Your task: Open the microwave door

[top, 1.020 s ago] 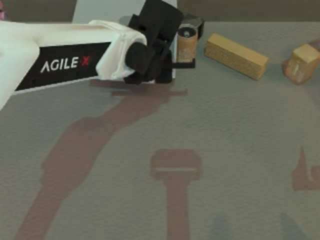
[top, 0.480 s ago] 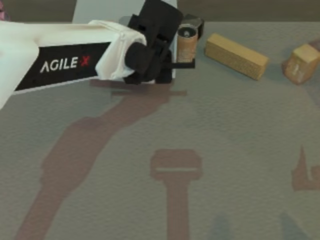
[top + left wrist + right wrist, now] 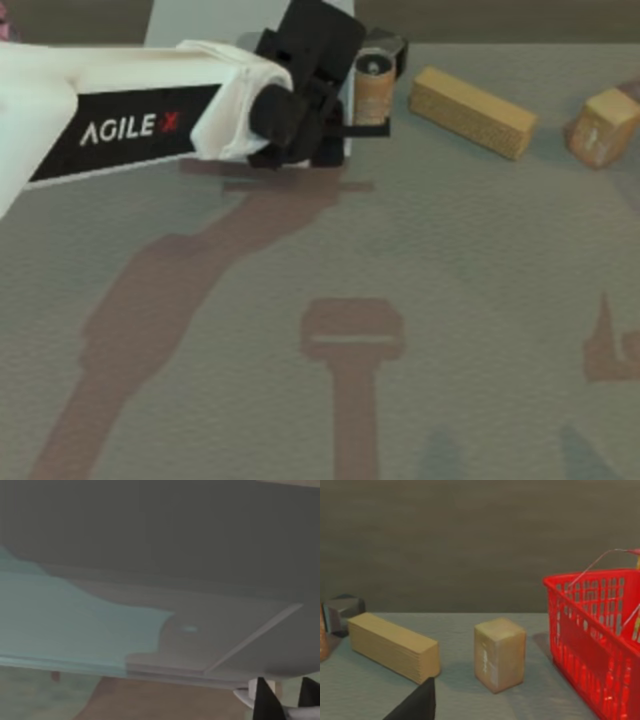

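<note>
While the left arm (image 3: 120, 115) reaches across from the left edge toward the far side of the table (image 3: 450, 300), it lies nearly level, its long white link running left to right and its black wrist bent over the microwave (image 3: 200, 20). That white-silver box sits at the far edge, left of centre, mostly hidden under the arm; only its pale top and a strip of its near face show from above, so its front seems to face the near side, though I cannot be sure. The left gripper (image 3: 368, 125) pokes out rightward at the microwave's right end, just beside a brown can (image 3: 373, 88), and I cannot tell whether its fingers are spread or pressed together. From the left wrist view, a grey panel (image 3: 160, 530) fills the frame, with a pale teal surface (image 3: 65, 625) below it; whether that panel is the microwave door I cannot tell. Right of the can lie a long tan block (image 3: 472, 112) and a smaller tan box (image 3: 600, 125). The right wrist view shows a red basket (image 3: 600, 640) beyond them and only a dark sliver of the right gripper (image 3: 417, 705).
</note>
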